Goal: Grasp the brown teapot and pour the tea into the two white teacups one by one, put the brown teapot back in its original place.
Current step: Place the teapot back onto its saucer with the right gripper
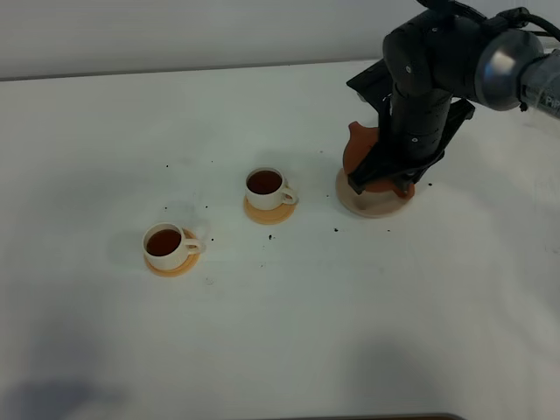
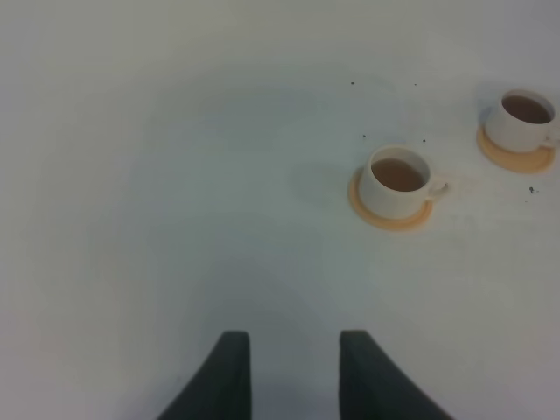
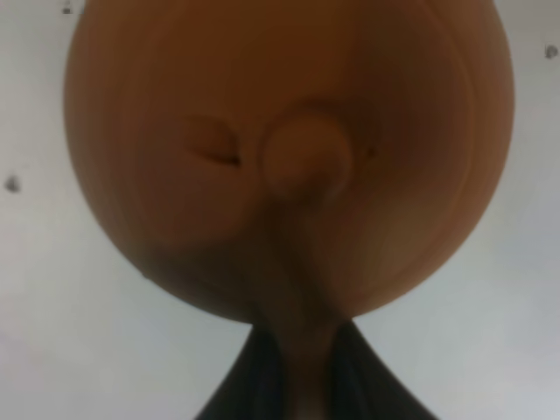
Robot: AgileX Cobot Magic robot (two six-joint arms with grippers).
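The brown teapot [image 1: 360,145] stands upright over the beige disc [image 1: 372,206] at the right; whether it rests on the disc I cannot tell. My right gripper [image 1: 385,179] comes down on it from above and is shut on its loop handle. The right wrist view shows the lid knob [image 3: 306,162] and the handle between the dark fingers [image 3: 350,376] of that gripper [image 3: 302,372]. Two white teacups [image 1: 264,185] [image 1: 164,244] hold dark tea, each on an orange coaster. The left wrist view shows both cups [image 2: 398,179] [image 2: 525,118] far beyond my open, empty left gripper [image 2: 293,376].
Small dark specks lie on the white table [image 1: 350,324] around the cups and near the disc. The right arm's black body [image 1: 437,61] hides most of the teapot. The table's back edge runs along the grey wall.
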